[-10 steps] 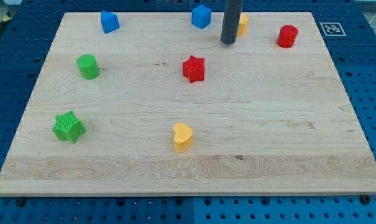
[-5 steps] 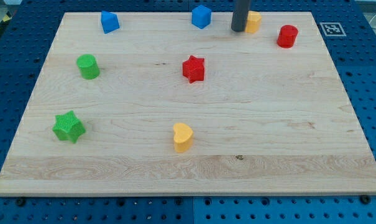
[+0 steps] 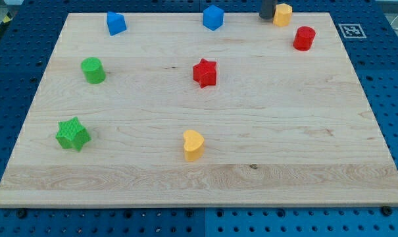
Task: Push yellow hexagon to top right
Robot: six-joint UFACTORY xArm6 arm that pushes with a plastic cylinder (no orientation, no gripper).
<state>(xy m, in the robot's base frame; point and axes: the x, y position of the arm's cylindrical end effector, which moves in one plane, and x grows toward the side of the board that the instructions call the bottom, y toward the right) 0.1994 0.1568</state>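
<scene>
The yellow hexagon sits at the view's top edge of the wooden board, right of centre. My tip stands right against its left side; only the rod's lowest part shows at the view's top. The red cylinder lies just below and to the right of the hexagon.
A blue cube lies left of my tip, and a blue block at the top left. A red star is mid-board, a green cylinder and a green star at the left, and a yellow heart at the bottom centre.
My tip has moved up and to the right, and the yellow hexagon has slid ahead of it, to the right and slightly up along the top edge. The other blocks have not moved.
</scene>
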